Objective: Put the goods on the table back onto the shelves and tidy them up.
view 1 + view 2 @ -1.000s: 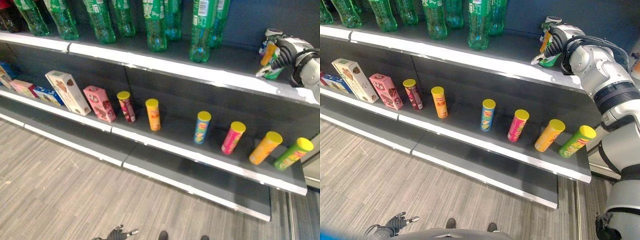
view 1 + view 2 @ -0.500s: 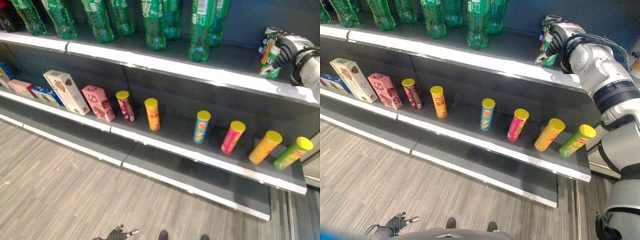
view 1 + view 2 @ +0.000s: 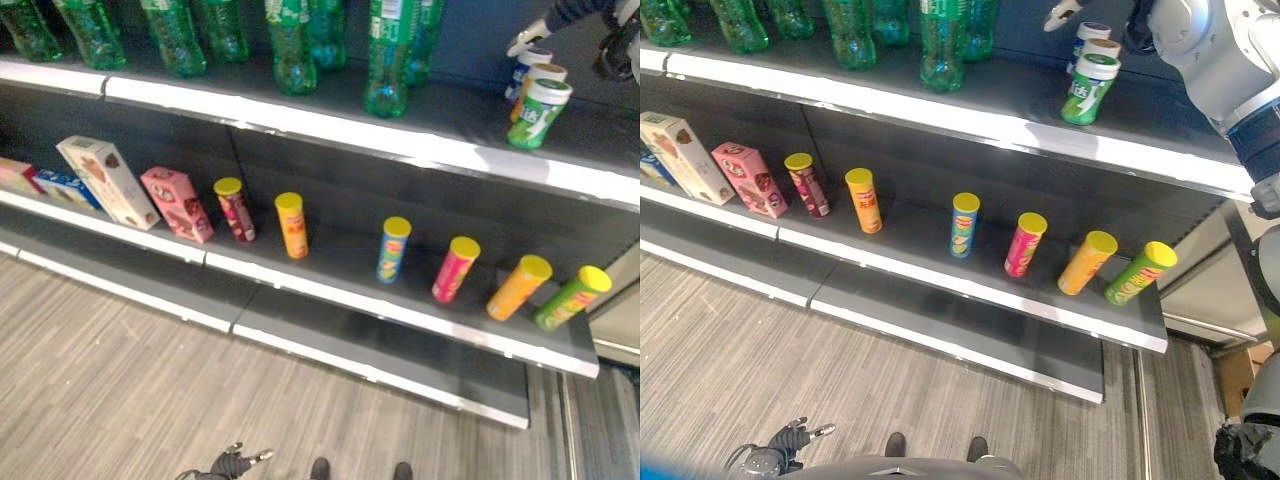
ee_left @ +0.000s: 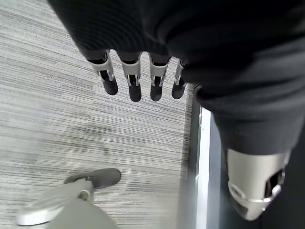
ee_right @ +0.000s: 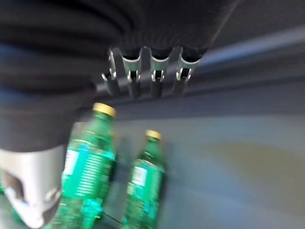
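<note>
The right hand (image 3: 1064,13) is hovering with fingers (image 5: 153,78) straight and released, holding nothing, above the top shelf (image 3: 1010,120). Just below and beside it, a green-and-white canister (image 3: 1087,88) is standing upright on that shelf, touching two similar canisters (image 3: 1097,40) behind it. Further from the hand, green bottles (image 3: 389,50) are lining the same shelf. One level below the hand, yellow-lidded tubes (image 3: 454,269) and boxes (image 3: 177,204) are standing in a row. The left hand (image 4: 138,78) is hanging relaxed and empty over the striped floor (image 4: 57,119).
</note>
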